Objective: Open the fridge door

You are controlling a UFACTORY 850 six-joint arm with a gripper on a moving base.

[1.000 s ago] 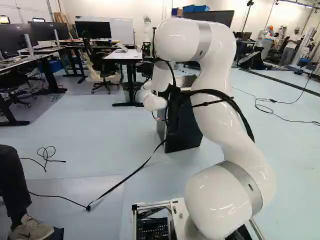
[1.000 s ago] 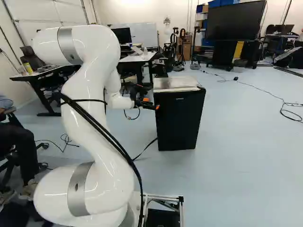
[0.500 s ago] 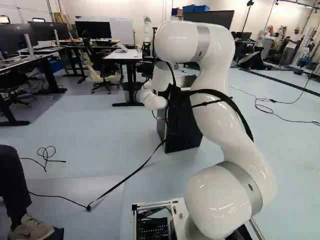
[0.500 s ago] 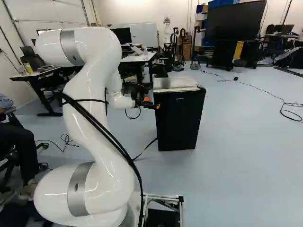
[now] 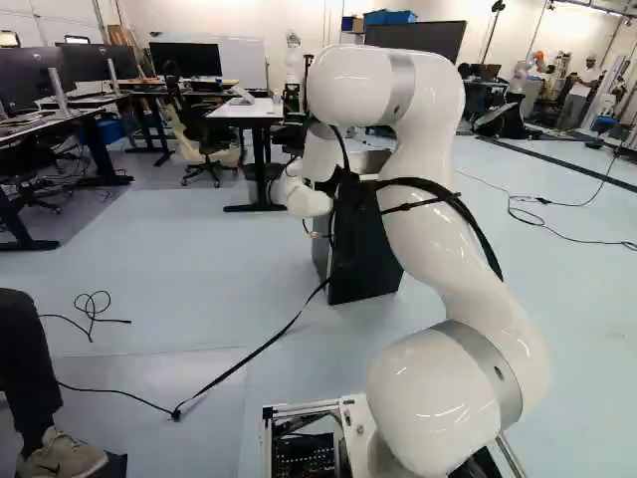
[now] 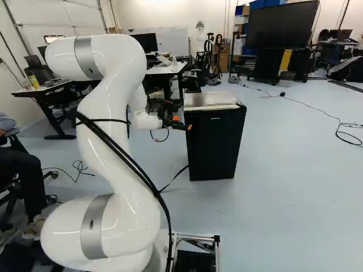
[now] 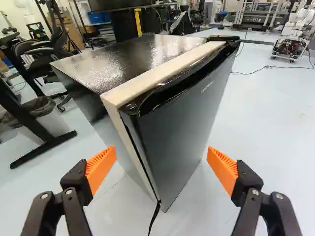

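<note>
In the right base view my gripper (image 6: 182, 123) is level with the upper part of the black fridge (image 6: 199, 153), at its left front edge. The fridge door (image 6: 220, 141) looks closed. From the wrist, the gripper (image 7: 161, 156) stands wide open, with orange pads (image 7: 101, 168) and nothing gripped. Ahead, between the fingers' lines of sight, are the door (image 7: 184, 123) and the pale strip (image 7: 160, 73) behind it. Whether a finger touches the fridge, I cannot tell. In the left base view the arm partly covers the fridge (image 5: 366, 267) and hides the fingers.
A black strap (image 5: 254, 354) runs over the floor to the fridge. Beyond the fridge stand a desk (image 5: 244, 110) and office chairs. A seated person's leg (image 5: 25, 358) is at the left. Another robot (image 7: 298, 24) stands in the background.
The arm's upper bend has sunk slightly and shifted a little, left in the left base view and right in the right one. The gripper has barely moved; fridge and base have stayed put.
</note>
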